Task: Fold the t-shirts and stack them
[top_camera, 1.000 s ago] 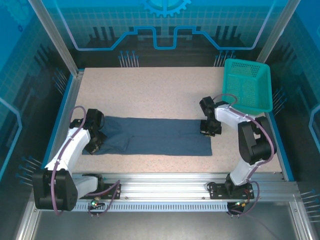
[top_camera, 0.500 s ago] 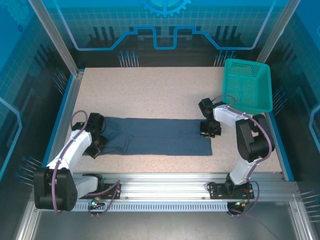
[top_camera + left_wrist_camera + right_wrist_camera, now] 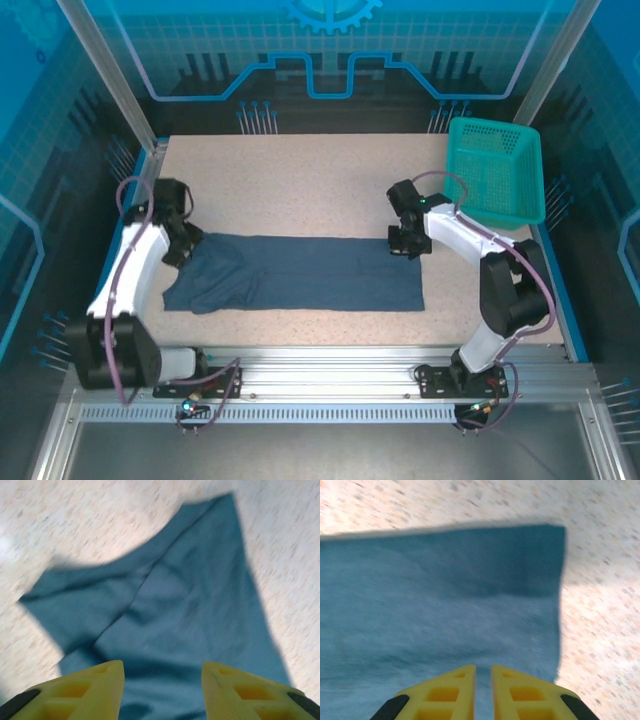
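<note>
A dark slate-blue t-shirt (image 3: pixel 300 275) lies on the table as a long flat strip, its left end rumpled and creased. My left gripper (image 3: pixel 185 248) hovers over the far corner of that end. In the left wrist view it (image 3: pixel 162 667) stands open, with the creased cloth (image 3: pixel 190 605) below and nothing between the yellow fingers. My right gripper (image 3: pixel 405 245) sits over the strip's far right corner. In the right wrist view it (image 3: pixel 483 669) is shut to a thin slit above flat cloth (image 3: pixel 445 590), holding nothing that I can see.
A teal mesh basket (image 3: pixel 495 170) stands at the far right corner of the table, just beyond the right arm. Speckled tabletop (image 3: pixel 300 190) stretches behind the shirt. A metal rail (image 3: pixel 320 365) runs along the near edge.
The left arm swung from the near side of the shirt's left end to its far corner, and that end now spreads toward the near left. The right gripper shifted slightly farther and left.
</note>
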